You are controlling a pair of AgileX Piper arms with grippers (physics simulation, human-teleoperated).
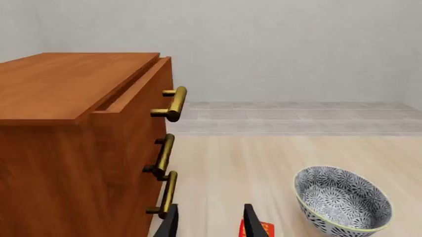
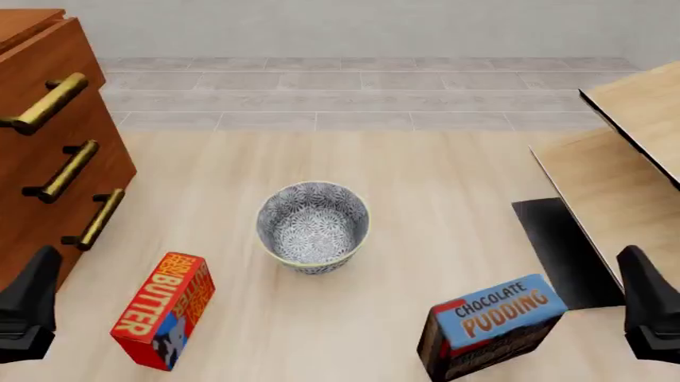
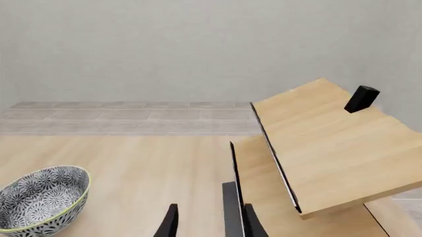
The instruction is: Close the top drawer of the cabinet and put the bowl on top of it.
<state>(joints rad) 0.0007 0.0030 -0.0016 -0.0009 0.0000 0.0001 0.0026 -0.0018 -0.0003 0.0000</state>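
The cabinet (image 2: 43, 143) stands at the desk's (image 2: 447, 175) far left corner, and its top drawer (image 1: 135, 94) is pulled out a little, a narrow gap showing behind its front in the left wrist view. The drawer's brass bar handle (image 1: 173, 103) juts clear of the wood. The front looks stiff and solid, so a flat push on the panel or on the handle should slide it home; no grip seems needed.

The bowl (image 2: 314, 225) sits upright near the middle of the desk, apart from the butter box (image 2: 162, 310) toward the near left edge and the chocolate pudding box (image 2: 494, 326) toward the near right edge. It reads as glazed ceramic: rigid, smooth, probably slippery and breakable if dropped. Its wall is too wide to span, so pinching the pale rim, one finger inside and one outside, seems the sound hold.

The left gripper (image 1: 209, 222) hovers by the cabinet's lower drawers with its jaws parted and nothing between them. The right gripper (image 3: 209, 222) is likewise spread and empty, near the pale wooden furniture (image 3: 329, 143) at the right edge.
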